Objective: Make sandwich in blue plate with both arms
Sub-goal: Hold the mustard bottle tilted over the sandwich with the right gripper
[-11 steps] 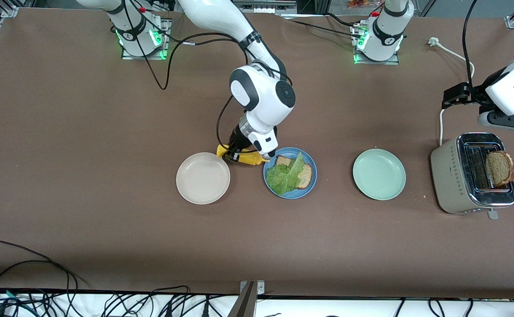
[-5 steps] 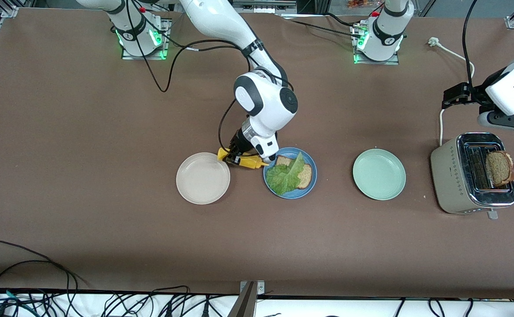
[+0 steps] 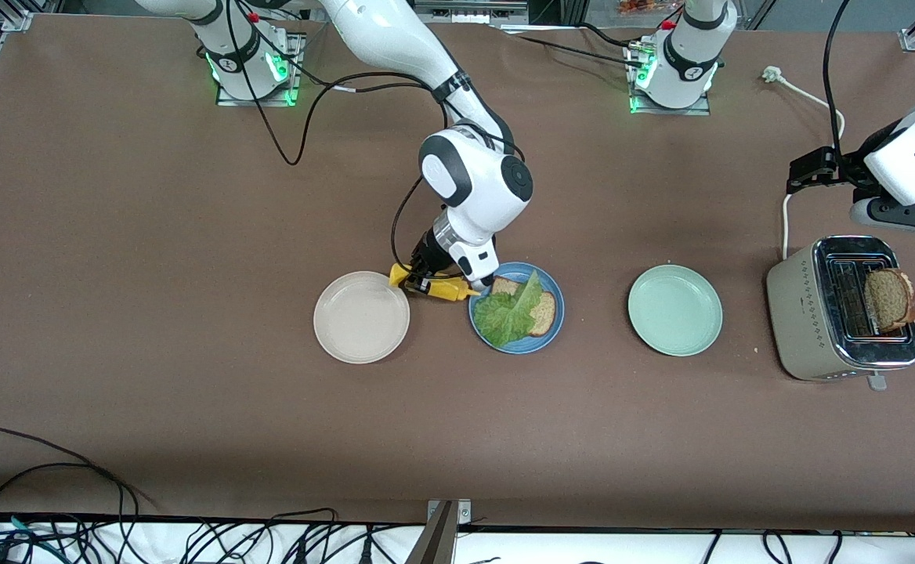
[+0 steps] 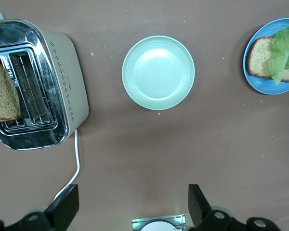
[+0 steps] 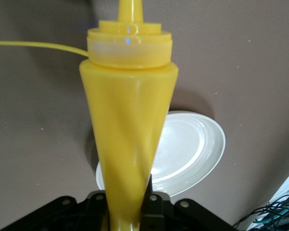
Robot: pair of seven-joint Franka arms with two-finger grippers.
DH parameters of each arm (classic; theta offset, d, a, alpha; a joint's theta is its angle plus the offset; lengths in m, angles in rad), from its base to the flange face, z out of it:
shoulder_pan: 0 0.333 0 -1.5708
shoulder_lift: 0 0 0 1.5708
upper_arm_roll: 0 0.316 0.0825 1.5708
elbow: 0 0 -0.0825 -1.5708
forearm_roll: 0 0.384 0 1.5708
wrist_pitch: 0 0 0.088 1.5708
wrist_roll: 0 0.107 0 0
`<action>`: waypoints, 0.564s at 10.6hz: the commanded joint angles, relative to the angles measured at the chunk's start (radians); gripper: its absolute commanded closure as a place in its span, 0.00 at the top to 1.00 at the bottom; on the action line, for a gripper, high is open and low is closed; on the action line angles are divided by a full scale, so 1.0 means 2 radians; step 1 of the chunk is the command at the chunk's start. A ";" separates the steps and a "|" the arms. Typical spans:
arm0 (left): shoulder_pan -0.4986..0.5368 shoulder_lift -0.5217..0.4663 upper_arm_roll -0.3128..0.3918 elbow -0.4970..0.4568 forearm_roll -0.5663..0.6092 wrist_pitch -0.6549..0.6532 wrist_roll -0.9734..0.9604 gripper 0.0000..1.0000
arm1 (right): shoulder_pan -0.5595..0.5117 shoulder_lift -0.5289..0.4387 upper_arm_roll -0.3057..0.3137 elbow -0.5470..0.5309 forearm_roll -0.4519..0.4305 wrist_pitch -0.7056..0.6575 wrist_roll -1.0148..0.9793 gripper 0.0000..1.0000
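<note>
Beside the blue plate (image 3: 553,327), right gripper (image 3: 424,280) is clamped on a tipped yellow sauce bottle (image 3: 443,287), nozzle toward the lettuce (image 3: 508,312) on bread (image 3: 544,311), likely to squirt. Left gripper (image 3: 806,171) waits, jaws apart, over the toaster (image 3: 814,313) holding the second slice (image 3: 888,298).

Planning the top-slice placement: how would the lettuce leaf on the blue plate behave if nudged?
The lettuce leaf looks thin and crinkled, so probably floppy and light. It lies loose on the bread slice in the blue plate, overhanging it, so a push would likely slide or fold it.
</note>
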 commanded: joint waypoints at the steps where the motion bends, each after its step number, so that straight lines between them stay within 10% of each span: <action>1: 0.000 0.003 -0.001 0.012 0.002 -0.011 0.000 1.00 | 0.002 0.011 -0.007 0.018 -0.010 -0.007 0.006 0.00; 6: -0.001 0.003 -0.001 0.019 0.003 -0.011 0.001 1.00 | -0.053 -0.043 0.029 0.013 0.052 -0.007 -0.007 0.00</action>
